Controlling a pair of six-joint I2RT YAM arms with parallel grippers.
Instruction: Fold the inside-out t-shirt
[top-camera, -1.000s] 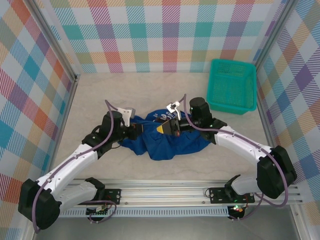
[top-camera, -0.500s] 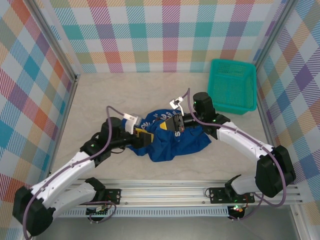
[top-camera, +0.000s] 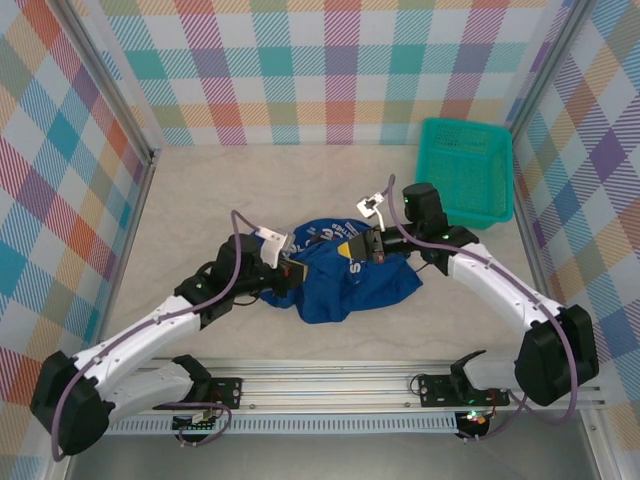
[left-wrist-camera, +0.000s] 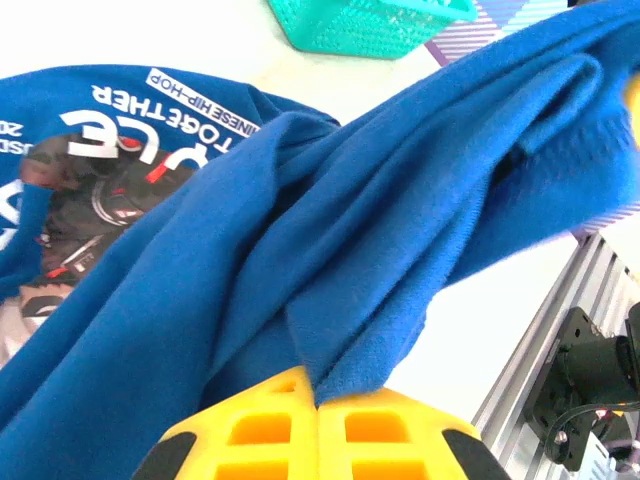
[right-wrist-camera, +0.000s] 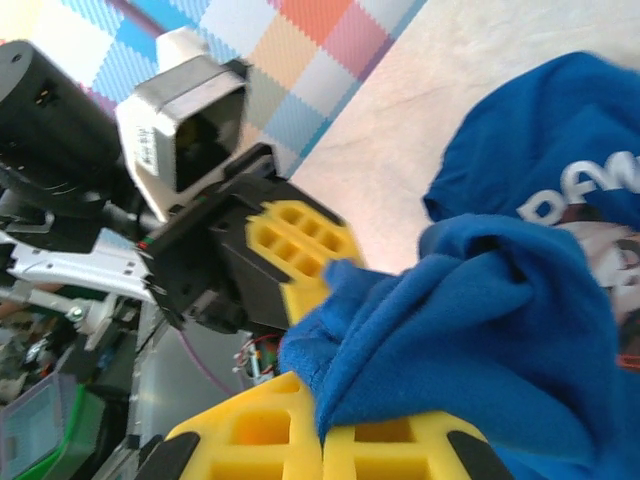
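Observation:
The royal-blue inside-out t-shirt (top-camera: 345, 285) lies crumpled in the middle of the table, its white printed graphic (top-camera: 325, 236) facing up. My left gripper (top-camera: 294, 268) is at the shirt's left edge, shut on a fold of blue cloth (left-wrist-camera: 350, 230), which runs up from between the yellow fingers (left-wrist-camera: 250, 430). My right gripper (top-camera: 353, 247) is over the shirt's upper middle, shut on a bunched edge of the shirt (right-wrist-camera: 500, 340). The two grippers are close together; the left gripper (right-wrist-camera: 300, 250) faces the right wrist camera, just beyond the held cloth.
A teal mesh basket (top-camera: 463, 172) stands at the back right of the table. The aluminium rail (top-camera: 330, 385) with the arm bases runs along the near edge. Checked walls close in the left, back and right sides.
My left gripper opened, moved right into the shirt's left edge and shut on the cloth. My right gripper, still shut on the shirt, drifted to the right and slightly back.

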